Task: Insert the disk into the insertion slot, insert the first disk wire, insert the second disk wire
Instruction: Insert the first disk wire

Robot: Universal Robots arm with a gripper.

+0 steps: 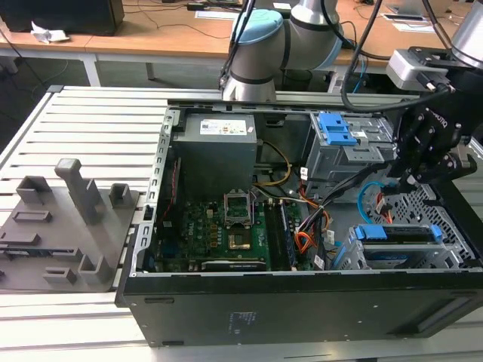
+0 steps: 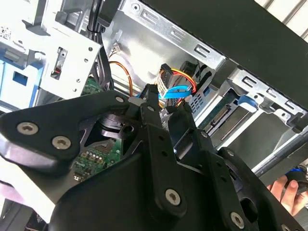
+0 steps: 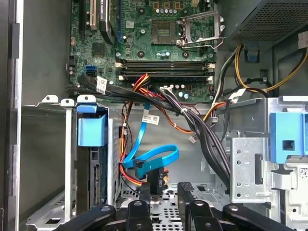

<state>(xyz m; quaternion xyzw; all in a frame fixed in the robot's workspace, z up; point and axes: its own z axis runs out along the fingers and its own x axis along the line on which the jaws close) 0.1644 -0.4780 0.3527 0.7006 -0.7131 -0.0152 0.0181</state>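
gripper point(image 3: 165, 190): black, two fingers, down inside the open computer case point(image 1: 302, 302), above the perforated floor just beside the drive cage; fingers parted, a clear gap between them, nothing clamped.
second disk wire point(image 3: 155, 156): thin, light blue, flat, curved in a loop; dark end plug point(image 3: 157, 180) just ahead of that gap, close to one fingertip point(image 3: 144, 204); touching or apart, cannot tell.
disk point(image 3: 91, 131): seated in the insertion slot, bright blue handle at the open end; in the exterior view point(image 1: 400, 232), blue carrier lying in the low cage at the exterior view's right.
insertion slot point(image 3: 45, 159): low grey sheet-metal cage, occupied by the disk.
taller bay point(image 1: 339, 154): grey, blue latch on top, near the gripper.
orange cable point(image 2: 183, 73): bunched with the light-blue wire by the plug.
motherboard point(image 1: 219, 226): green, mid-case.
hand point(image 2: 283, 187): a person's, outside the case wall.
fixture tray point(image 1: 68, 219): grey, on the slatted table point(image 1: 90, 128), right beside the case.
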